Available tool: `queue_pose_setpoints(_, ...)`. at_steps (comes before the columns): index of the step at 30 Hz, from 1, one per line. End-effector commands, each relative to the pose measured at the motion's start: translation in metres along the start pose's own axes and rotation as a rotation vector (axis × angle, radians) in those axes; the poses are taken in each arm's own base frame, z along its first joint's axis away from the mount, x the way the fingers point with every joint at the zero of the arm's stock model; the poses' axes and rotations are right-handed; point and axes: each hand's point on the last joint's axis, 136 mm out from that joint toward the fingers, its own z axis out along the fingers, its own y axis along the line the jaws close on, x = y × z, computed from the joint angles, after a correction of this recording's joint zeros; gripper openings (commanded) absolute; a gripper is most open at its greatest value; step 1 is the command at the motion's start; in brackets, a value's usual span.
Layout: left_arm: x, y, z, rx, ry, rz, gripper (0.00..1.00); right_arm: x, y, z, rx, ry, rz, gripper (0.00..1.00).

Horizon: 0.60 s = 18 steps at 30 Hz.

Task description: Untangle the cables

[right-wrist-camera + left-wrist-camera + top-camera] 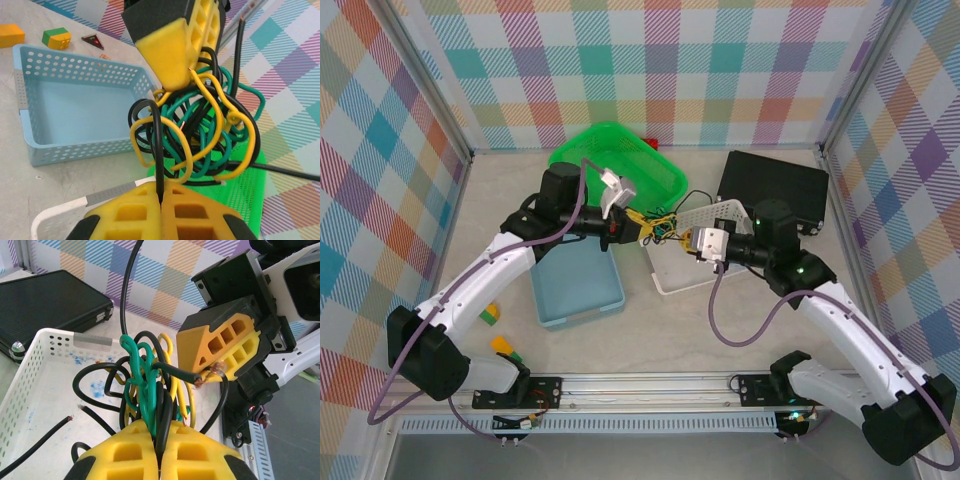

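The cables (pixel 660 226) are one small knot of black, yellow and green wires, hanging in the air between my two grippers above the white basket's left edge. My left gripper (pixel 638 226) is shut on the knot's left side. In the left wrist view a green and a black strand of the cables (pixel 148 385) run down between the yellow fingers of the left gripper (pixel 160 434). My right gripper (pixel 682 240) is shut on the opposite side. A single black strand of the cables (pixel 200 130) is pinched in the right gripper (pixel 161 192). Bare copper ends stick out of the knot.
Under the knot stands a white perforated basket (pixel 692 272). A light blue basket (pixel 575 288) lies to its left and a green basket (pixel 620 150) behind. There is a black case (pixel 775 185) at the back right. Small toy blocks (pixel 492 315) lie near the left arm.
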Motion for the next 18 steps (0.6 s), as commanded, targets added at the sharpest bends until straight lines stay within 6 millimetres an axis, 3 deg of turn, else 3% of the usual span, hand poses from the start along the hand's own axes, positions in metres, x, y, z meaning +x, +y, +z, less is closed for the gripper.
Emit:
queue_pose_setpoints(1,-0.013,0.002,-0.011,-0.021,-0.048,0.028,0.0,0.008,0.001,-0.008,0.021,0.005,0.078,0.0)
queue_pose_setpoints(12,-0.008,0.025,-0.046,-0.108,-0.074,-0.014,0.0,0.055,-0.021,-0.047,0.288,0.075,0.313,0.0)
queue_pose_setpoints(18,-0.005,0.03,-0.049,-0.112,-0.078,-0.023,0.0,0.066,-0.027,-0.059,0.378,0.076,0.417,0.0)
